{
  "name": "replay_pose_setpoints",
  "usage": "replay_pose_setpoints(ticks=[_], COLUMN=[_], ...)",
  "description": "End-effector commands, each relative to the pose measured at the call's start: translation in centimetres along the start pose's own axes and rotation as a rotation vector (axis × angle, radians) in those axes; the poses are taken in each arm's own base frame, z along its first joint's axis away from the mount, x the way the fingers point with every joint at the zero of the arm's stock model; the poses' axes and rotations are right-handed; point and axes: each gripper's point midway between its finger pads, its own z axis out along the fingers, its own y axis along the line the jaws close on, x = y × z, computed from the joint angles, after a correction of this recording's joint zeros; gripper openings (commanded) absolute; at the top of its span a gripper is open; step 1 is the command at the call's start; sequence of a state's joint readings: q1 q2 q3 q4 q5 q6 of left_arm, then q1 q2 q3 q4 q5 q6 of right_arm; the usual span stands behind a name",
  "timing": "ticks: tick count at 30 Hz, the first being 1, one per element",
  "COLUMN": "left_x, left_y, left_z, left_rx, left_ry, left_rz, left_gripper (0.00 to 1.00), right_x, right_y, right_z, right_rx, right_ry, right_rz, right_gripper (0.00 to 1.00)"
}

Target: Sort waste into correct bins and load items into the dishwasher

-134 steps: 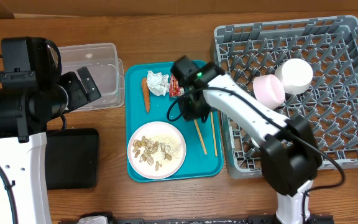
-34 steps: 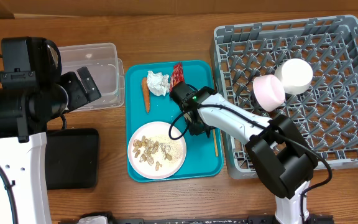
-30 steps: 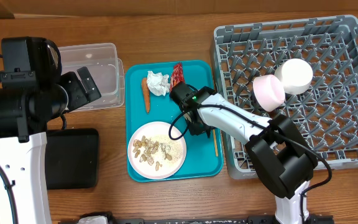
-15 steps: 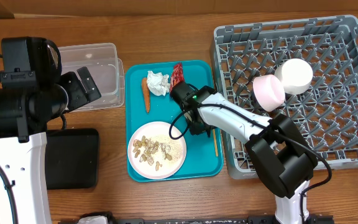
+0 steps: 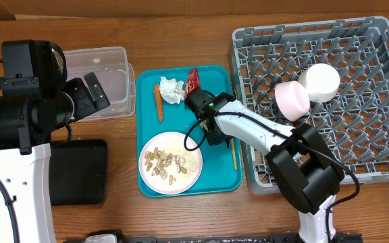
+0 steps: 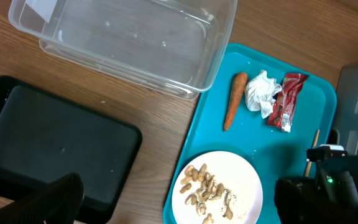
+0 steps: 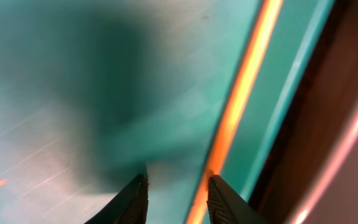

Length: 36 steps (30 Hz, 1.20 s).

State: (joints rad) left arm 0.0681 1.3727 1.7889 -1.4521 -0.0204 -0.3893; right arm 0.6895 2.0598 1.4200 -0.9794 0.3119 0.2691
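Right gripper [image 7: 178,186] low on teal tray [image 5: 216,179], jaws partway apart, bare tray between the tips. A chopstick [image 7: 244,87] runs along the inner face of the tip nearer the tray rim, not clamped. Left gripper [image 5: 88,93] spread wide, empty, beside clear tub [image 5: 113,67]. Carrot [image 5: 159,102], paper wad [image 5: 171,90] and red wrapper [image 5: 193,81] at tray's far end. Plate [image 5: 189,156] with scraps [image 5: 159,162] at near end. Pink bowl [image 5: 292,98] and white bowl [image 5: 319,81] in rack [image 5: 316,30]
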Motion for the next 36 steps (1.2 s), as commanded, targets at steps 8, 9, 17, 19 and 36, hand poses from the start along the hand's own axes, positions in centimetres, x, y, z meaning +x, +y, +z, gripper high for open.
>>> replay_pose_setpoints(ticks=[8, 9, 17, 19, 36], left_x=[-0.2, -0.2, -0.2, -0.2, -0.2], left_y=[0.3, 0.3, 0.3, 0.3, 0.3], left_z=[-0.1, -0.1, -0.1, -0.1, -0.1], left_rx=[-0.013, -0.013, -0.013, -0.013, -0.013], left_ry=[-0.009, -0.009, -0.009, -0.009, -0.009], left_rz=[0.012, 0.012, 0.012, 0.012, 0.012], left_gripper=[1.0, 1.0, 1.0, 1.0, 1.0], right_x=[0.2, 0.5, 3.2, 3.3, 6.6], right_y=[-0.1, 0.2, 1.3, 1.3, 3.6], right_z=[1.4, 1.8, 4.4, 4.4, 3.4], right_rx=[0.033, 0.018, -0.025, -0.029, -0.2], right_ry=[0.009, 0.015, 0.083, 0.087, 0.236], right_rz=[0.013, 0.013, 0.0, -0.001, -0.164], right_gripper=[0.34, 0.34, 0.38, 0.38, 0.65])
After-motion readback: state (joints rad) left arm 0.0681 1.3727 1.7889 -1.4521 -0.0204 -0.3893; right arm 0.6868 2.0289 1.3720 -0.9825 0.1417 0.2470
